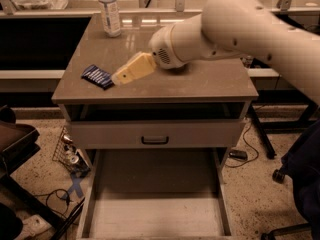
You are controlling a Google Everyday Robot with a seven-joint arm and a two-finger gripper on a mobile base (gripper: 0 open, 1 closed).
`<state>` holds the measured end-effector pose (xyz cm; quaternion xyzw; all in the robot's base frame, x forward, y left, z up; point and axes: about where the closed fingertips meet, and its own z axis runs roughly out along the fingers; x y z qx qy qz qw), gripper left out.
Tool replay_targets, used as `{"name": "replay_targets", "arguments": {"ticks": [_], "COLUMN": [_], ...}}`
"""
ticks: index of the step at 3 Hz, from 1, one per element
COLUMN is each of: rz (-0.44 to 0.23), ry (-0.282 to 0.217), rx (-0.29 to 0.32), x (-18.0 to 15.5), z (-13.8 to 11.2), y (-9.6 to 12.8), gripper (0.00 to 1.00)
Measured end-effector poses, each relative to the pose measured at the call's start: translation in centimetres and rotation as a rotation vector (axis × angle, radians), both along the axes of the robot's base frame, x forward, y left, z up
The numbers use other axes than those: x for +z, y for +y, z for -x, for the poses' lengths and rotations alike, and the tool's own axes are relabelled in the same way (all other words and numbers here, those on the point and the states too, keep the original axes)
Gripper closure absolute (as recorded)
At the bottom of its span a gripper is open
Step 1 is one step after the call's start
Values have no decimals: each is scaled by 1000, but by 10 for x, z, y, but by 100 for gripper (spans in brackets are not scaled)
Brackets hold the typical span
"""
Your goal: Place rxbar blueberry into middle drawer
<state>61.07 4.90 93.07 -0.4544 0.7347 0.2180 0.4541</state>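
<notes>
The rxbar blueberry [96,76], a small dark blue wrapper with white stripes, lies flat on the left part of the cabinet top [210,81]. My gripper [118,77] is a beige wedge at the end of the white arm. It reaches from the right and its tip is at the bar's right end, still well above it. The middle drawer [150,214] is the wide shallow tray pulled out low in front of the cabinet, and its floor is bare.
A closed drawer with a dark bar handle [155,140] sits above the tray, under an open slot. A water bottle [110,11] stands at the back left of the top. A chair [302,174] is at the right, cables and clutter [70,154] on the floor at the left.
</notes>
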Motion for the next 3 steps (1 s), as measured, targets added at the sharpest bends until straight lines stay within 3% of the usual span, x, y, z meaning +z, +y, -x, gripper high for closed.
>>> {"name": "replay_targets", "arguments": {"ticks": [1, 2, 3], "rz": [-34, -24, 37], "ry": [1, 11, 26], "rx": [-15, -66, -93], "x": [-19, -46, -75], "z": [-26, -50, -63], "y": [38, 73, 91], "gripper": [0, 0, 0]}}
